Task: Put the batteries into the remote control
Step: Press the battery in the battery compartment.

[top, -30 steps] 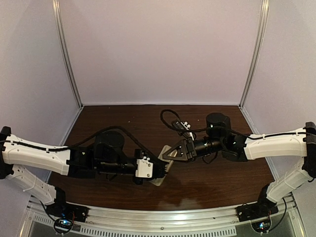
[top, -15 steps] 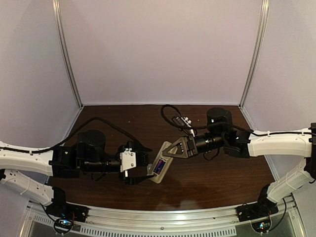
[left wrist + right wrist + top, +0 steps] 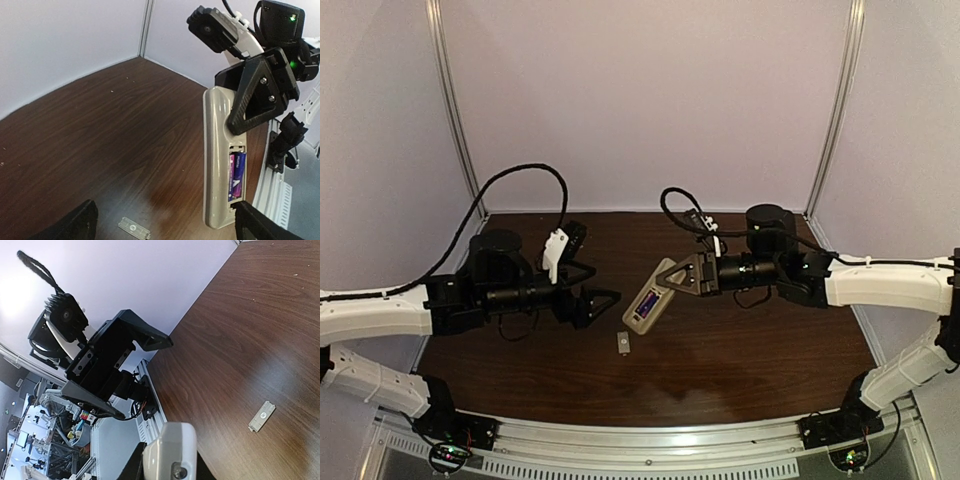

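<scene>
Clamping the remote (image 3: 640,318) by its top end with the right claw (image 3: 672,278), up off the table (image 3: 740,360), tilted, beige back turned upward. Showing purple-blue in the recess toward the low end: batteries (image 3: 237,176) in there, seated by the look of it, though cannot tell whether one or both. Hanging wide open and empty over on the other side with the left claw (image 3: 602,302), near the remote, touching nothing.

Judging the loading close to done. Check first for cells lying flat and below the rim of the recess. Press down gently with one fingertip on anything standing proud, and never squeeze the housing. Hold the right grip firm, back up, to prevent a roll-out. Then probably go for the cover (image 3: 624,343), lying flat on the wood near the front, just below the remote's low end. Come straight down and pinch across its long edges.

Open room toward the back and the right of the table. Mind the walls at back and sides, and the rail (image 3: 650,440) along the near edge, not far from the cover. Watch the looping cable (image 3: 525,167) above the left arm on any swing.
</scene>
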You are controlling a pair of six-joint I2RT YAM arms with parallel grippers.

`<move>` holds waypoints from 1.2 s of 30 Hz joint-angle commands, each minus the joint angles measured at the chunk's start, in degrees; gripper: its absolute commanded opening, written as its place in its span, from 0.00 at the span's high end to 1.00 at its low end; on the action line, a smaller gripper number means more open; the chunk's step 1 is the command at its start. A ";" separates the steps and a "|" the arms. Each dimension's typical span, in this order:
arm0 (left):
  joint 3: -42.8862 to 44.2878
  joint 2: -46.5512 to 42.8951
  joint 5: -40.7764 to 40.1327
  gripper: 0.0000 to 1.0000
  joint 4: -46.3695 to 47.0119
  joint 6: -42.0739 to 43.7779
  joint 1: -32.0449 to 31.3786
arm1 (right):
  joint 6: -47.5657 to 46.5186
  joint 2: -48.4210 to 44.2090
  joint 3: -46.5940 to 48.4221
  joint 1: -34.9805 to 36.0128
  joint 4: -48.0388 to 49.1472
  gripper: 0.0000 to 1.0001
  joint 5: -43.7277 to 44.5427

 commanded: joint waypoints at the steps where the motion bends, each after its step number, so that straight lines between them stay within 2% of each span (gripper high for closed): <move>1: 3.07 4.33 13.89 0.03 4.59 -14.63 2.29 | -1.58 0.55 1.83 -0.05 -1.28 1.00 5.64; 7: 5.46 11.00 21.29 0.14 9.11 -19.78 2.49 | -1.84 1.45 2.78 -0.03 -2.52 1.00 8.20; 17: 8.06 17.31 22.91 0.29 12.26 -25.50 2.79 | -2.26 1.78 3.05 0.35 -2.38 1.00 7.71; 26: 6.87 19.57 23.96 0.35 17.58 -31.72 3.82 | -3.22 0.98 2.43 0.68 -2.70 1.00 10.30; 36: 8.72 22.85 24.13 0.42 16.08 -32.23 3.81 | -3.64 1.11 3.00 0.68 -3.33 1.00 10.81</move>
